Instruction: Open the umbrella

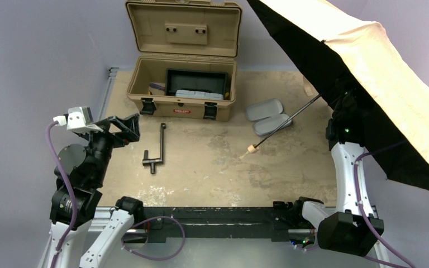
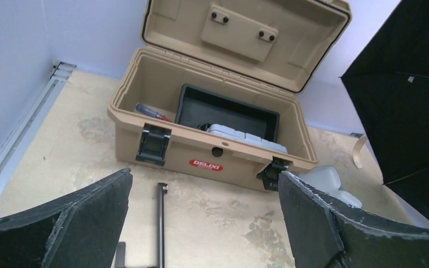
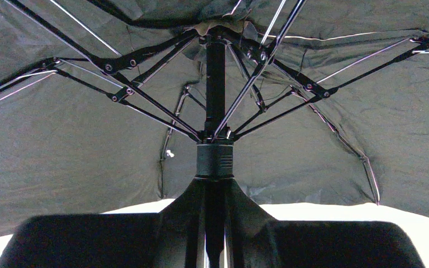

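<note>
The cream-tan folding umbrella with black lining (image 1: pixel 391 72) stands spread open over the right edge of the desk (image 1: pixel 212 167). Its thin metal shaft (image 1: pixel 290 120) slants down toward the middle of the desk. The right fingers (image 3: pixel 184 218) are clamped around the shaft just under the black runner. The left fingers (image 2: pixel 89 218) are spread apart and hold nothing, near the left edge.
</note>
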Robot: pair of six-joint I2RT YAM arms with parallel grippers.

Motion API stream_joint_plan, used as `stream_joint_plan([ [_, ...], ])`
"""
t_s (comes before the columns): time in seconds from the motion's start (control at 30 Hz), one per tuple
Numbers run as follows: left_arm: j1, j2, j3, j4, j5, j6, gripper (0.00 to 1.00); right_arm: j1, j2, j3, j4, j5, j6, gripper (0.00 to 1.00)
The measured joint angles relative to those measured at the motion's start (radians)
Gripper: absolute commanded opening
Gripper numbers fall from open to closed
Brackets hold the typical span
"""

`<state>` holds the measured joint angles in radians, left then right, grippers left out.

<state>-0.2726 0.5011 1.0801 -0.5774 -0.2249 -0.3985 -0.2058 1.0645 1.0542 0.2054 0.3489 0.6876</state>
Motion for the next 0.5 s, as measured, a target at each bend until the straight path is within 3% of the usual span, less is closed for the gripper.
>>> stream_joint_plan([
  [0.2, 0.003, -0.122, -0.16, 0.194, 0.166, 0.139, 1.0, 0.0, 0.0, 0.0, 0.0, -0.002, 0.0, 0.0],
  [0.5, 0.003, -0.131, -0.167, 0.295, 0.328, 0.237, 1.0, 0.0, -0.007, 0.0, -0.004, -0.006, 0.0, 0.0],
])
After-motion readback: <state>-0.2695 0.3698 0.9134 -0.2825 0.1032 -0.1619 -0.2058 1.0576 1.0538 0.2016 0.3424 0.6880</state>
